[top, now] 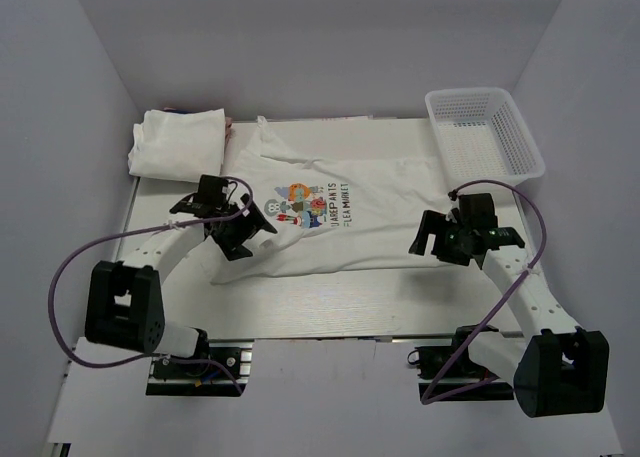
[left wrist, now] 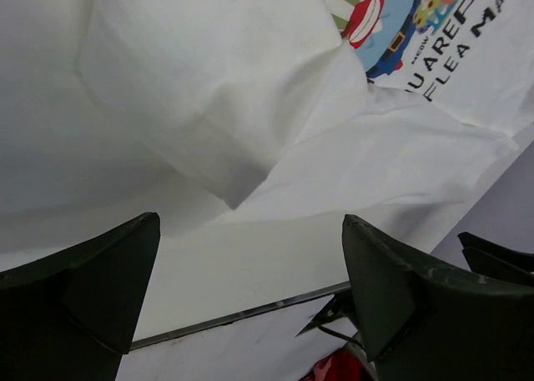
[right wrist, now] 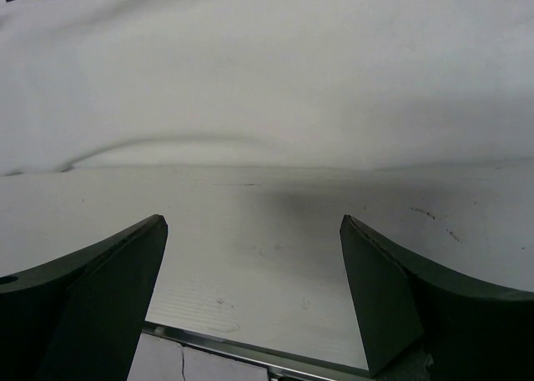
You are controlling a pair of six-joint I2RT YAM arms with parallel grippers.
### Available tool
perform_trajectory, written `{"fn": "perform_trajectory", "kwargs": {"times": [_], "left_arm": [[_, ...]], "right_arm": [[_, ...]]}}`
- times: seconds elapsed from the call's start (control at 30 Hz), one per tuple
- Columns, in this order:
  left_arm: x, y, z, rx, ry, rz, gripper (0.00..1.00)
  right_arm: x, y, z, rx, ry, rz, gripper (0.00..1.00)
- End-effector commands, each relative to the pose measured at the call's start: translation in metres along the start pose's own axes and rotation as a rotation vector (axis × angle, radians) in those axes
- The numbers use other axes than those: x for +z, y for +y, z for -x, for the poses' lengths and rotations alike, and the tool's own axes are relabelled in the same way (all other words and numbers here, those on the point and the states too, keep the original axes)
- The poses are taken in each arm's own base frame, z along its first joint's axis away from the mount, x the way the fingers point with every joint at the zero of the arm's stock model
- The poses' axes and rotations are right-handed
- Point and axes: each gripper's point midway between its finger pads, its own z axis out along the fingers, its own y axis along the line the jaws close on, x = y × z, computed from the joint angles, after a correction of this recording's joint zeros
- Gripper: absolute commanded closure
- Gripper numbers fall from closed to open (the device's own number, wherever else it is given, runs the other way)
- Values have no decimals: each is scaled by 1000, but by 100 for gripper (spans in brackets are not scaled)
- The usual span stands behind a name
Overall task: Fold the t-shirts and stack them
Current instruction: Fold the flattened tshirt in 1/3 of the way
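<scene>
Wide apart and empty, my left gripper [left wrist: 250, 223] and right gripper [right wrist: 250, 223] hover over the edges of the spread white cotton cartoon-print t-shirt [top: 340, 239]. Its dark lettering [left wrist: 467, 31] runs off my left wrist view. A folded white t-shirt bundle [top: 175, 145] lies far-left.

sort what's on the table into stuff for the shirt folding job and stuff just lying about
For the job: printed t-shirt spread flat; folded white t-shirt, far left; left gripper and right gripper, both open.
Lying about: white mesh basket, far right corner.
</scene>
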Motion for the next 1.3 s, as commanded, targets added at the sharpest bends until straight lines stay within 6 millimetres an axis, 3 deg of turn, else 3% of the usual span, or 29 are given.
{"fn": "perform_trajectory", "kwargs": {"times": [0.0,0.07,0.13,0.23,0.27,0.33,0.5,0.57,0.6,0.67,0.7,0.73,0.83,1.0,1.1,1.23,1.27], "left_arm": [[-1,-40,14,123,-31,-108,0],[5,-42,13,185,-27,-82,0],[16,-26,14,193,-6,19,2],[23,-19,12,232,4,95,11],[26,-15,10,248,9,118,22],[28,-16,11,270,1,131,33],[28,-17,10,336,30,171,97],[25,-18,14,368,33,184,99],[24,-9,11,394,44,236,93],[26,-3,10,436,75,258,73],[22,1,8,466,106,280,50],[24,4,3,496,129,290,39],[28,2,-7,550,180,250,27],[31,-9,-18,610,216,147,27],[39,11,-18,598,244,238,31],[42,8,-4,616,212,272,60],[38,0,1,640,202,260,76]], "right_arm": [[-7,5,12,-30,-29,5,10],[-6,-1,11,-26,-23,-25,10],[-9,-7,12,-27,-32,-59,10],[-11,-14,14,-18,-51,-92,10],[-12,-14,13,-10,-51,-98,10],[-12,-15,12,-5,-54,-107,10],[-13,-17,17,-6,-83,-115,10],[-14,-16,20,-7,-86,-115,10],[-13,-16,19,-5,-75,-116,10],[-11,-17,18,-5,-70,-119,10],[-11,-16,18,-6,-70,-111,10],[-10,-16,17,-8,-63,-110,10],[-8,-14,15,-16,-59,-97,10],[-8,-15,15,-13,-62,-103,10],[-8,-18,14,-9,-62,-116,10],[-9,-21,16,6,-72,-136,10],[-10,-21,17,5,-76,-138,10]]}}
